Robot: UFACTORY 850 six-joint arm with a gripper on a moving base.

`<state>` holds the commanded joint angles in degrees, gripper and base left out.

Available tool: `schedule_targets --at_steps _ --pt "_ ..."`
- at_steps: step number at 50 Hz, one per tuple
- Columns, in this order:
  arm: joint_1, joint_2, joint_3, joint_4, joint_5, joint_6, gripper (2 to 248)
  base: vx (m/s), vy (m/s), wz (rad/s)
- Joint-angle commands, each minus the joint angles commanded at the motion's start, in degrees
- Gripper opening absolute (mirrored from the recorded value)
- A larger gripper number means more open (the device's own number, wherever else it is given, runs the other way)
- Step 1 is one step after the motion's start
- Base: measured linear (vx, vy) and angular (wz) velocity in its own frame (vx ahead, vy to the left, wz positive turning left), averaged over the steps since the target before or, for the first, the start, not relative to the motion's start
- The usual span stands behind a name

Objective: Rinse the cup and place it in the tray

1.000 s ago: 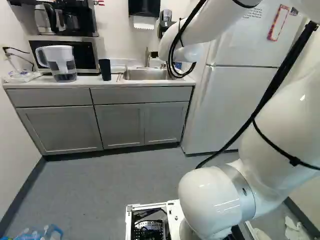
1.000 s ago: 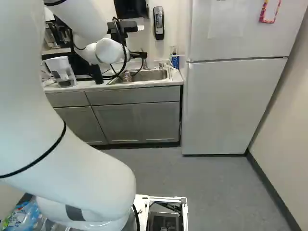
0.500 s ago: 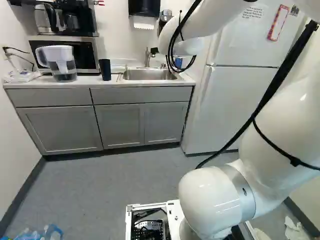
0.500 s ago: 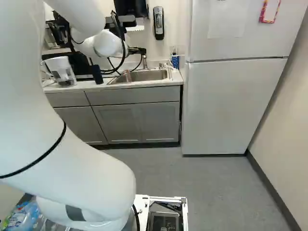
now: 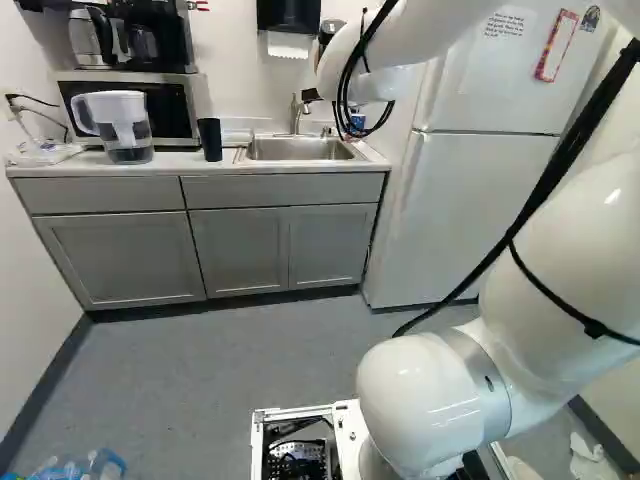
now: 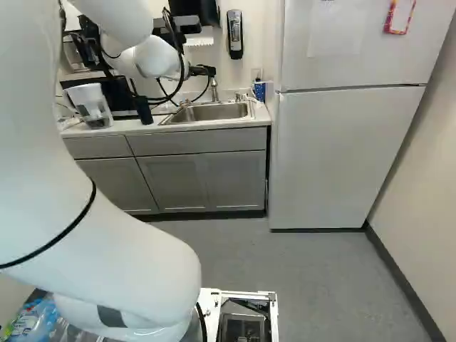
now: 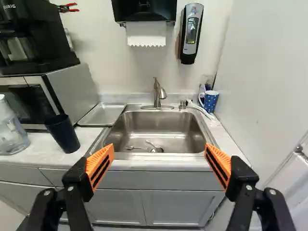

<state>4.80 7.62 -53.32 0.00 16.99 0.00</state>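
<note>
With the faucet (image 7: 159, 96) as twelve on a dial centred on the sink (image 7: 156, 132), the dark cup (image 7: 62, 134) stands on the counter (image 7: 41, 156) at nine o'clock, just beside the tray (image 7: 102, 114) at ten. The claw (image 7: 159, 153) is spread wide, nothing between its fingers.

The likeliest trouble is a knock on the way in: the pitcher (image 5: 118, 127) stands further out past the cup at nine, and fingers this far apart could push it or catch the tray's rim. Narrow walls toward the base could let the cup slide down through the pads, more so once wet. Over the sink, a careless swing toward twelve could strike the faucet, and a cup set half over the tray's edge would probably tip. There is also a dotted mug (image 7: 211, 100) at two o'clock (a tempting wrong pick, though I take the dark cup as the one meant).

That cup is plain, near black, without a visible handle, and wider at the mouth than at the foot. It stands upright, mouth up; whether anything is inside, I cannot tell
</note>
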Motion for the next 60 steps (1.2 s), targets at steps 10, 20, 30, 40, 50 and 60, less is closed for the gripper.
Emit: schedule_targets --at_steps 10,20,30,40,50,60 --pt "0.0 0.0 0.0 0.0 0.0 0.0 247 0.0 0.0 0.0" --pt "0.0 0.0 0.0 0.0 0.0 0.0 247 0.0 0.0 0.0" --pt "0.0 0.0 0.0 0.0 0.0 0.0 247 0.003 -0.009 -0.043" --pt "0.0 0.0 0.0 0.0 0.0 0.0 247 0.013 -0.018 -0.052" --pt "0.0 0.0 0.0 0.0 0.0 0.0 247 0.018 -0.002 0.0" --pt "0.0 0.0 0.0 0.0 0.0 0.0 247 0.079 -0.01 0.02"
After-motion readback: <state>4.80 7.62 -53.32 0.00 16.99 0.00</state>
